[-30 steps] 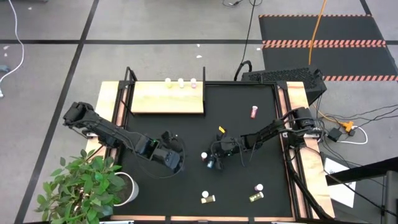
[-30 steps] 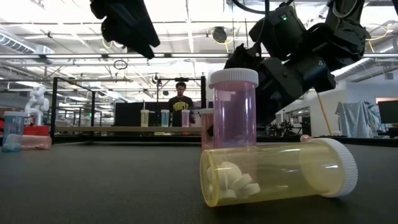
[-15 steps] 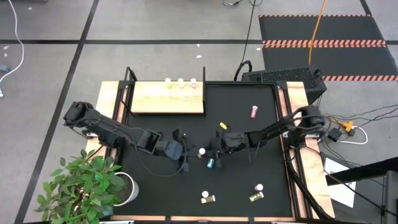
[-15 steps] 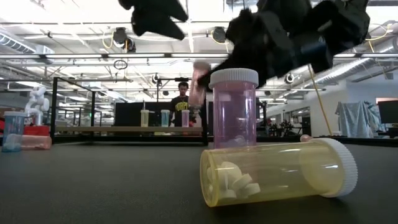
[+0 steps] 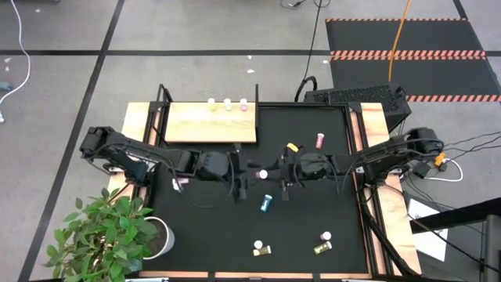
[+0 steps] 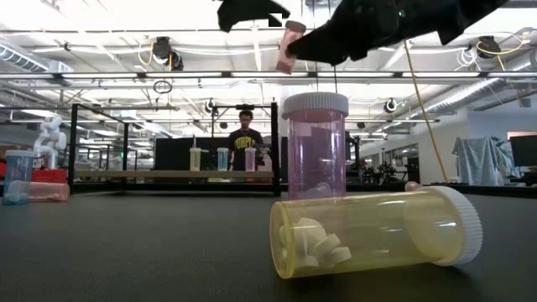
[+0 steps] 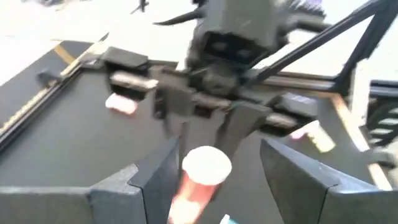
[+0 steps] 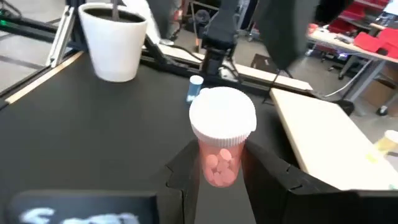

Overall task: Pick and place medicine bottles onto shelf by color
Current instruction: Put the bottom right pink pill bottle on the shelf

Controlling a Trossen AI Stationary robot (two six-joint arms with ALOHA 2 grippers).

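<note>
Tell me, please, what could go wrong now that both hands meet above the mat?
1. The right hand holds the pink bottle only by its lower body; it may slip during a handover to the open left hand.
2. The two hands are very close and could collide.
3. If dropped, it could fall near the blue bottle lying below and knock it away.

Right end effector [image 5: 270, 171] clamped, facing the spread left end effector [image 5: 244, 174] mid-table.
</note>
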